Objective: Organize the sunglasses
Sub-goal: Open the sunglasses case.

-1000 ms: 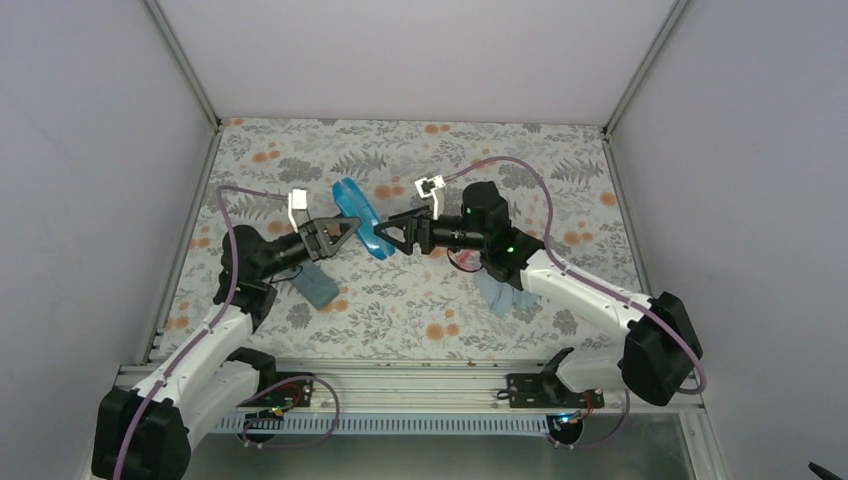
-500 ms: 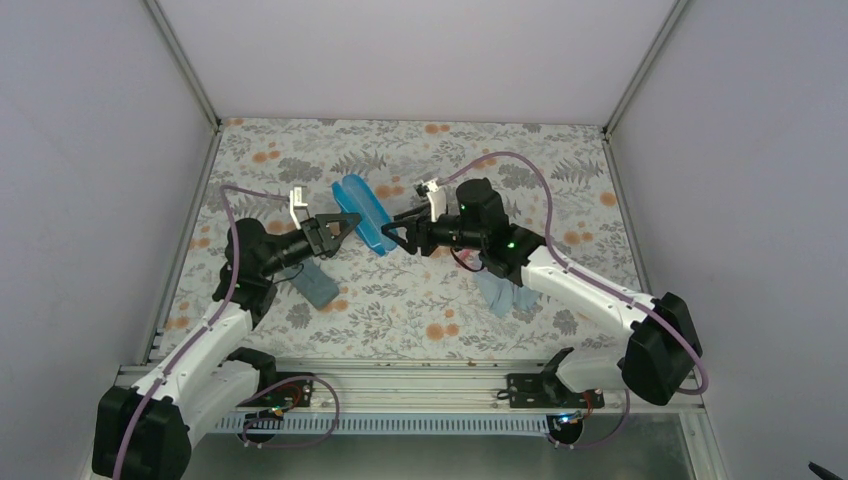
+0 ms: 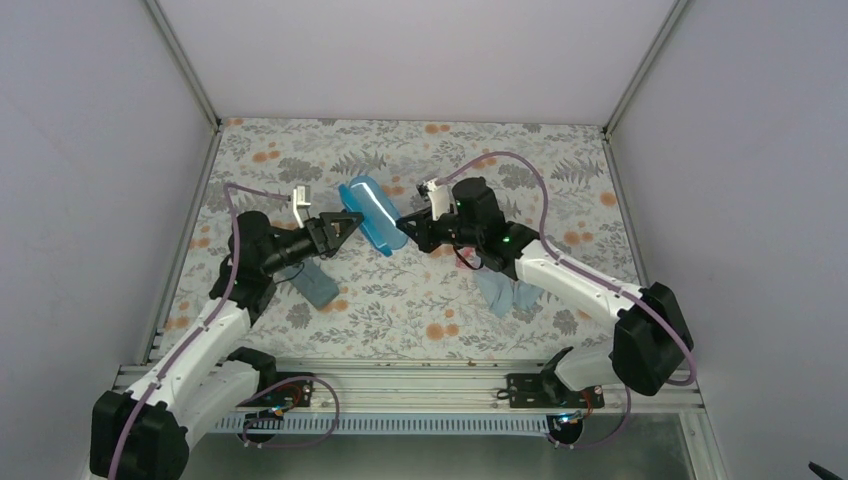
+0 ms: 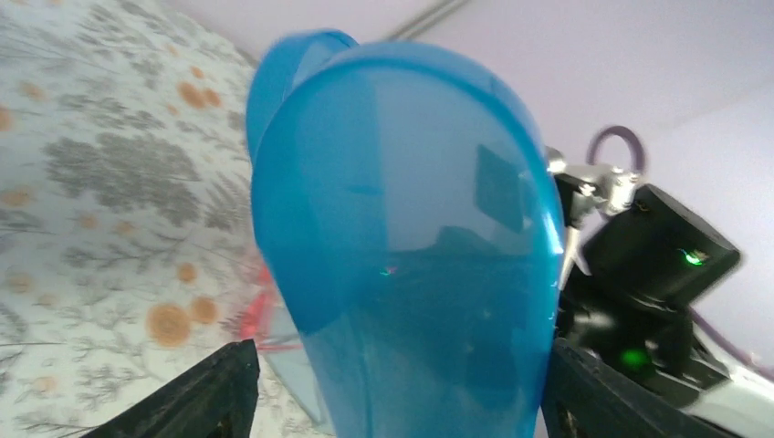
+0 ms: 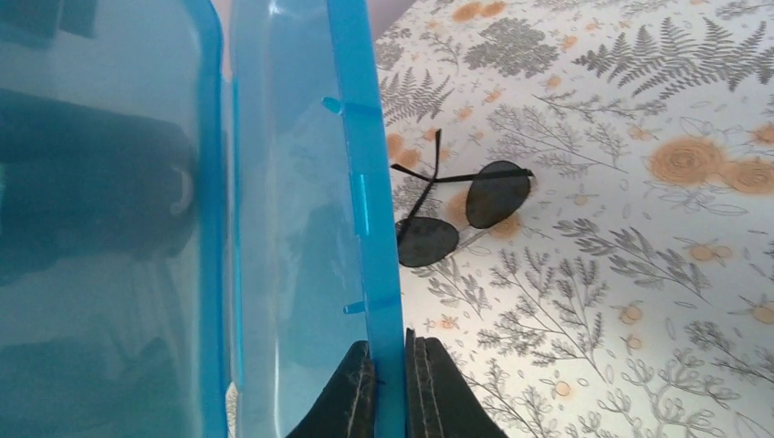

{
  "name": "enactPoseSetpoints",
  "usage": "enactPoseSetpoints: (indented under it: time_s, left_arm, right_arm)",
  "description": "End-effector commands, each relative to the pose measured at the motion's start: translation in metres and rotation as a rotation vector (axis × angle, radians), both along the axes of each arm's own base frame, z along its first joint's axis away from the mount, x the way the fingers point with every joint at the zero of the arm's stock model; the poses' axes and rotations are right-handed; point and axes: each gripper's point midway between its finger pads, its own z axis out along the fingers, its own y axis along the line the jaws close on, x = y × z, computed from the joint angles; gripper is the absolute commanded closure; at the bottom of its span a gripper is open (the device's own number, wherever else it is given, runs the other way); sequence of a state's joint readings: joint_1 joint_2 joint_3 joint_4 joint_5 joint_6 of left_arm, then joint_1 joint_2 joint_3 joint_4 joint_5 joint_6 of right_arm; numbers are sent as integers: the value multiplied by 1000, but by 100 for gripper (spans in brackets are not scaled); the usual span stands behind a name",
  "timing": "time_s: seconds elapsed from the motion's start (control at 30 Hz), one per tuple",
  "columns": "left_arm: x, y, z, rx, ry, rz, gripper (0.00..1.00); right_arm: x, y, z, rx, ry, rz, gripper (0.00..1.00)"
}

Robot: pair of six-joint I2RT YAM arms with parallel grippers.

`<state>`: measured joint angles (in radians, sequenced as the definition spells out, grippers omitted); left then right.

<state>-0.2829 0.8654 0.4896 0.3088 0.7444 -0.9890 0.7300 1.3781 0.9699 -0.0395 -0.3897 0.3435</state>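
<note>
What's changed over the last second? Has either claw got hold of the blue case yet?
The right claw has shut on the rim of the blue case, which has turned to show more of its broad face. The left claw has widened and stands astride the case without pinching it. The grey case and the cloth lie as before.

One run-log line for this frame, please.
right hand: shut on edge of translucent blue plastic case | left hand: open around case | thin black-framed sunglasses: lying on floral table, not cased
</note>
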Motion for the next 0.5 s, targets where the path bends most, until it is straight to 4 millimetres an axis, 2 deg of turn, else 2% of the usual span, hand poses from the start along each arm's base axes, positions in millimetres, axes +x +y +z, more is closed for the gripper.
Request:
enactPoseSetpoints:
  time_s: [0.0, 0.1, 0.2, 0.3, 0.47]
  left_arm:
    - [19, 26, -39, 202, 83, 179, 21]
    - [24, 44, -68, 324, 161, 270, 18]
    - [23, 53, -84, 397, 211, 298, 18]
    - [22, 51, -81, 398, 183, 286, 18]
    - [26, 39, -61, 369, 96, 224, 21]
  right_arm:
    - [10, -6, 15, -14, -68, -20, 96]
    - [19, -14, 2, -76, -74, -71, 96]
    - [31, -21, -18, -152, -71, -122, 96]
    - [43, -30, -45, -258, -66, -177, 96]
    - [63, -50, -90, -465, -63, -280, 96]
